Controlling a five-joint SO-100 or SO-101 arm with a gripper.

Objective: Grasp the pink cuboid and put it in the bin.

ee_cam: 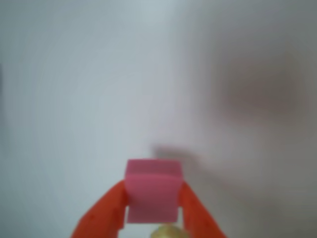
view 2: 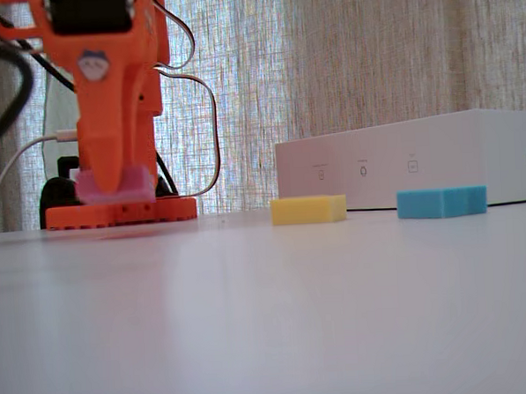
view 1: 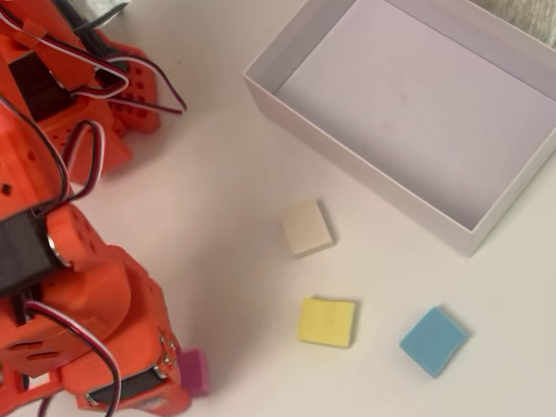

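From above I see my orange arm filling the left side, and the pink cuboid [view 1: 194, 372] peeks out at its lower edge, around 7 o'clock in the overhead view. The wrist view shows what that view hides: the gripper [ee_cam: 151, 208] is clamped on the pink cuboid [ee_cam: 152, 191], one orange finger [ee_cam: 106, 210] pressed to each side, with bare pale table ahead of it. In the fixed view (low, at table height) the cuboid [view 2: 112, 184] sits between the finger tips, raised off the table.

The bin [view 1: 482, 221] lies at 1 o'clock in the overhead view, its near wall running diagonally, its floor bare. Between the arm and the bin sit a cream block [view 1: 306, 228] near centre, a yellow block [view 1: 327, 322] at 5 o'clock and a blue block [view 1: 433, 340] further right. The three are well apart, with open table among them. The cream block does not show in the fixed view.
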